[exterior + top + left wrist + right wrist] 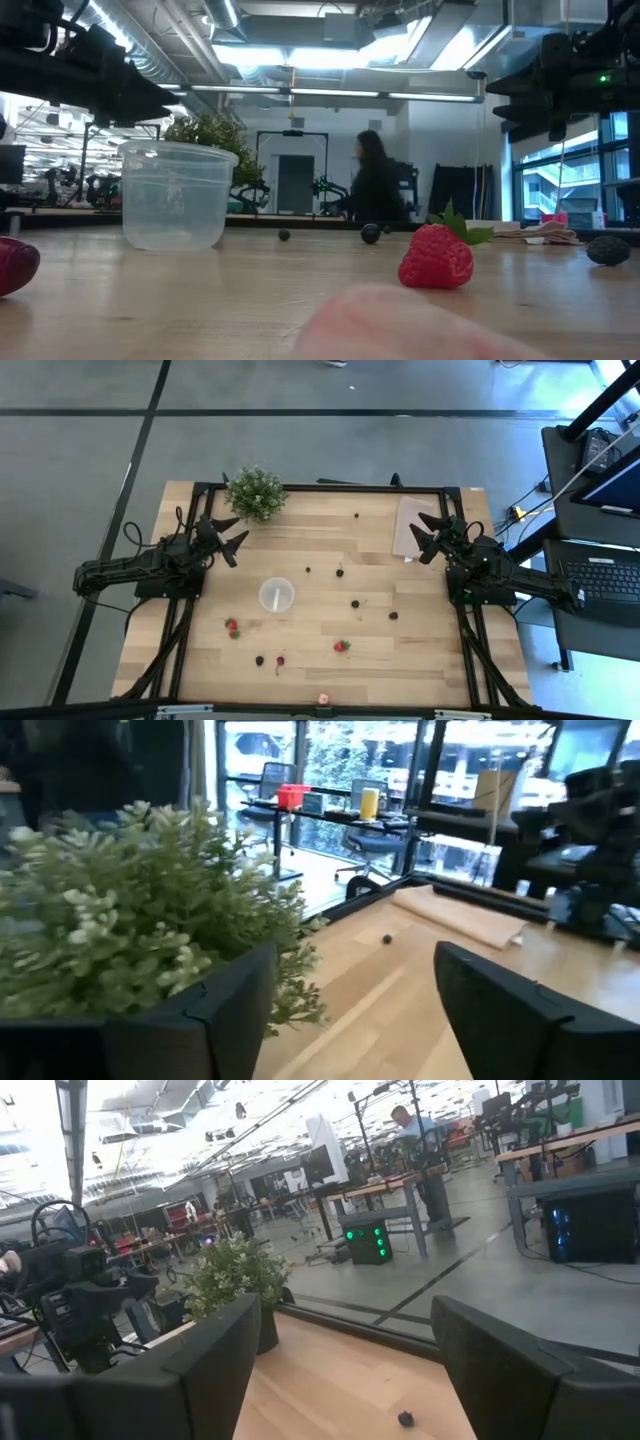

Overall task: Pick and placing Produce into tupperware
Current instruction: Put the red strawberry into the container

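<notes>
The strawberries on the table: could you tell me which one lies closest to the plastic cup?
The strawberry just below and left of the cup in the overhead view is closest. The other red one lies farther off to the right, and a pale one sits at the table's front edge.

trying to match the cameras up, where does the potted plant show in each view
High view: potted plant at the table's far edge, by the left tool.
Low view: behind the tupperware, leaves above its rim.
Left wrist view: fills the near side.
Right wrist view: across the table.
Shared landmark: the plant itself.
</notes>
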Robot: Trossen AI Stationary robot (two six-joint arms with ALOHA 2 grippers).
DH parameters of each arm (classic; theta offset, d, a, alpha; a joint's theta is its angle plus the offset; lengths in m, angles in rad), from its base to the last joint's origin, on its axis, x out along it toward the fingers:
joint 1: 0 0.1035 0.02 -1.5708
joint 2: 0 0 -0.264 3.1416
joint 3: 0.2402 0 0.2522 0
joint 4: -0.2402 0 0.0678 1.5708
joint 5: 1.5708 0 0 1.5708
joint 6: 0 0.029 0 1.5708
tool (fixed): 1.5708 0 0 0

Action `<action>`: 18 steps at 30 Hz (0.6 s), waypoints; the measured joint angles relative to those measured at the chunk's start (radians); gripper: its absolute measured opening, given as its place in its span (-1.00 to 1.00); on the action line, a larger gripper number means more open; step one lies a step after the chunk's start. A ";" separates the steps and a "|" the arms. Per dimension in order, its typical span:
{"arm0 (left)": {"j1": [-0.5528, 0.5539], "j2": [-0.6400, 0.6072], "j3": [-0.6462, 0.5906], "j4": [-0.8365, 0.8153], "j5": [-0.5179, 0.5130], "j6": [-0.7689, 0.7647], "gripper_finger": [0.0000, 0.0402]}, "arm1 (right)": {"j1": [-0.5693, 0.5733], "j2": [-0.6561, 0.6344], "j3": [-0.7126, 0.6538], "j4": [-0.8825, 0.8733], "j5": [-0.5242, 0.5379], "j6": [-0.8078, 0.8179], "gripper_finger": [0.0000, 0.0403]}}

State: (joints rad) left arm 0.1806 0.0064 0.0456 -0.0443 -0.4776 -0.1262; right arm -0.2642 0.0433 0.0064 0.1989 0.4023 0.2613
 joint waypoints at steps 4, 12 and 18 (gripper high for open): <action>0.000 0.001 0.035 0.051 0.110 0.080 0.31 | 0.000 0.000 0.000 0.000 0.000 0.028 0.47; -0.049 0.137 0.383 -0.133 0.220 0.237 0.26 | 0.000 0.000 0.000 0.000 0.000 0.072 0.47; -0.134 0.420 0.609 -0.268 0.256 0.366 0.22 | 0.000 0.000 0.000 0.001 0.000 0.079 0.47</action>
State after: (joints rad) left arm 0.0464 0.4262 0.6549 -0.3120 -0.2218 0.2402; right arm -0.2644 0.0437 0.0067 0.1997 0.4019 0.3401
